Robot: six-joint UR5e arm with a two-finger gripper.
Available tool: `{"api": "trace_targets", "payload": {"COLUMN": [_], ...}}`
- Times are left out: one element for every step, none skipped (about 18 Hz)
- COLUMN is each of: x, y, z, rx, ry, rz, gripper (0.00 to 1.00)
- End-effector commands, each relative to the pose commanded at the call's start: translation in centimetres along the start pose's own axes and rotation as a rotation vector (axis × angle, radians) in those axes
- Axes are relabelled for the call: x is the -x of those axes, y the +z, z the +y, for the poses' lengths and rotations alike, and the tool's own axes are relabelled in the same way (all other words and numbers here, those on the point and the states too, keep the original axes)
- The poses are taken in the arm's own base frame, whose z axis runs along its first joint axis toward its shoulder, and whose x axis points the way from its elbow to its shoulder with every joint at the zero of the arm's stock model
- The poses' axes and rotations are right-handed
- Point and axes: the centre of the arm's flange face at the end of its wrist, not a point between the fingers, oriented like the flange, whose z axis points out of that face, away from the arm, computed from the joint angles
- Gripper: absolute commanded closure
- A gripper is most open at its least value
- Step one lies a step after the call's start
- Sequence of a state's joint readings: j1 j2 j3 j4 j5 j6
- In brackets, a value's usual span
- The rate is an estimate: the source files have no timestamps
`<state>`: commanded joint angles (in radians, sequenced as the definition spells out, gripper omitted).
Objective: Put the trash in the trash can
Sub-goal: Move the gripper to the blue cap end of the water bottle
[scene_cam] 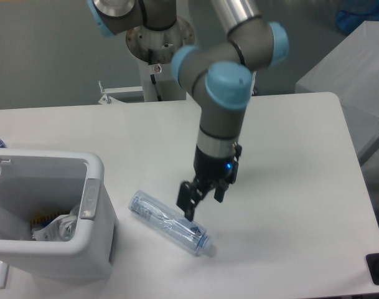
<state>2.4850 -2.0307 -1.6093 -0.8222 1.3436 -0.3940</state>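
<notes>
Crushed clear plastic bottle [170,223] laid diagonally on the white desk [289,162], end effector [200,202] held open high above its capped end, nothing gripped, white trash can [49,218] near at left, crumpled wrapper [57,228] seen inside it.

Open claw [195,202] hangs high above the crushed bottle [170,223]; the white bin [93,215] sits to its left
</notes>
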Motion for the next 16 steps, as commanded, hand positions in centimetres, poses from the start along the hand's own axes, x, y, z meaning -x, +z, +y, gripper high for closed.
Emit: {"api": "trace_targets", "payload": {"x": [0.1,0.2,0.1,0.2,0.2,0.4,0.5,0.5,0.6,0.7,0.7,0.7,0.8,0.9,1.1,1.0], "y": [0.8,1.7,2.2,2.6,3.2,4.1,4.8,5.5,6.0,6.1,6.5,6.6,7.0,7.4,7.9,8.1], "z": [-0.7,-1.3,-1.8,-2.3,-2.7,-3.1,-3.5,-3.8,-3.9,-4.0,-3.9,-3.9,-3.9,-3.9,-4.0,-4.0], "rx": [-0.004,-0.003,-0.005,-0.004,-0.003,0.0,0.001,0.003,0.007,0.006,0.011,0.012,0.017,0.022,0.022,0.018], "ry": [-0.024,-0.04,-0.05,-0.061,-0.073,-0.087,-0.096,-0.098,-0.101,-0.101,-0.1,-0.101,-0.102,-0.101,-0.103,-0.1], "rz": [-0.018,-0.03,-0.033,-0.034,-0.038,-0.049,-0.058,-0.063,-0.066,-0.071,-0.073,-0.074,-0.078,-0.082,-0.092,-0.101], "gripper": [0.04,0.04,0.04,0.04,0.04,0.05,0.05,0.05,0.05,0.05,0.05,0.05,0.06,0.06,0.06,0.06]}}
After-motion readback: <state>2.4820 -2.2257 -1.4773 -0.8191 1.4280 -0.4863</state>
